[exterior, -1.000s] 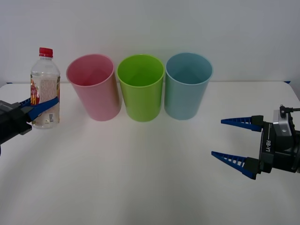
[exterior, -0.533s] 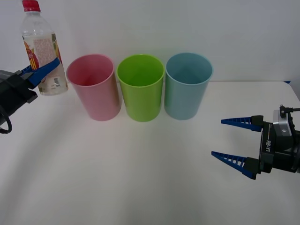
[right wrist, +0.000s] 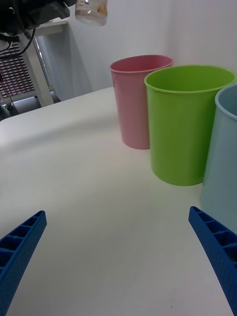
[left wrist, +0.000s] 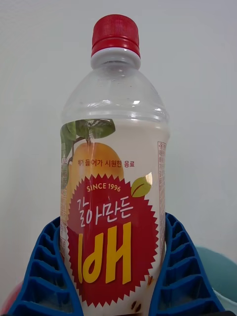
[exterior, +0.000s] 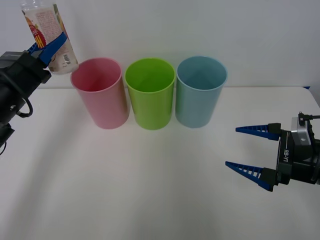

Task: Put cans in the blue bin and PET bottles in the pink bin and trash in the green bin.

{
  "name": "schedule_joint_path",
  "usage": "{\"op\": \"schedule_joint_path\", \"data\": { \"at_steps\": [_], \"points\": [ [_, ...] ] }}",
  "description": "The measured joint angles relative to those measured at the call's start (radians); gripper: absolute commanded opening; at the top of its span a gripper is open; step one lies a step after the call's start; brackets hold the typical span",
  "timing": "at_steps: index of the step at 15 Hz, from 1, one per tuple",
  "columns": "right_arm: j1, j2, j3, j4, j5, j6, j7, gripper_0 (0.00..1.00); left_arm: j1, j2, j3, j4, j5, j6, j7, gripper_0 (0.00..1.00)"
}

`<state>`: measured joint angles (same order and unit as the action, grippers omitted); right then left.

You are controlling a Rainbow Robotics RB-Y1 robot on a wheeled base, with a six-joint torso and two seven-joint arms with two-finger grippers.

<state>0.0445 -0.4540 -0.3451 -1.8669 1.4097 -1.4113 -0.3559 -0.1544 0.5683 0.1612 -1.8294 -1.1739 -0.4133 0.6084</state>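
1. Our left gripper (exterior: pixel 47 50) is up at the far left of the table, off the surface, clamped on the bottle (exterior: pixel 50 37). In the left wrist view the blue ribbed fingers (left wrist: pixel 47 276) press against both sides of the bottle (left wrist: pixel 114 197) at label height.
2. The bottle is clear plastic with a red cap (left wrist: pixel 114 35) and a red, yellow and white label. In the front view it tilts, top leaning left and running out of the top edge, base pointing down-right.
3. The bottle's base hangs just beside the left rim of the pink bin (exterior: pixel 100 92), higher than the rim. We see no contact between them. In the right wrist view the base (right wrist: pixel 92 11) sits high, above and off to the side of the pink bin (right wrist: pixel 137 98).
4. Three bins stand upright in a row at the back of the white table (exterior: pixel 150 190): pink on the left, green bin (exterior: pixel 150 92) in the middle, blue bin (exterior: pixel 201 90) on the right. Neighbours look touching or nearly so.
5. All three bins look empty as far down as we can see.
6. Our right gripper (exterior: pixel 254 152) is well above the table at the right, well apart from the bins, fingers spread wide, holding nothing. Its fingers (right wrist: pixel 19 247) point toward the bins.
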Motion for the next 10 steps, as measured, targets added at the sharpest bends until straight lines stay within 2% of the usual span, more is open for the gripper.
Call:
{"op": "schedule_joint_path", "data": {
  "at_steps": [2, 4, 10],
  "points": [
    [0.000, 0.000, 0.000, 0.000, 0.000, 0.000, 0.000, 1.00, -0.064, -0.049, -0.001, 0.059, -0.067, -0.006, -0.004, 0.00],
    [0.000, 0.000, 0.000, 0.000, 0.000, 0.000, 0.000, 1.00, -0.118, -0.066, -0.015, 0.115, -0.103, -0.005, -0.008, 0.00],
    [0.000, 0.000, 0.000, 0.000, 0.000, 0.000, 0.000, 1.00, -0.245, -0.074, -0.077, 0.291, -0.125, 0.025, -0.056, 0.00]
  ]
}}
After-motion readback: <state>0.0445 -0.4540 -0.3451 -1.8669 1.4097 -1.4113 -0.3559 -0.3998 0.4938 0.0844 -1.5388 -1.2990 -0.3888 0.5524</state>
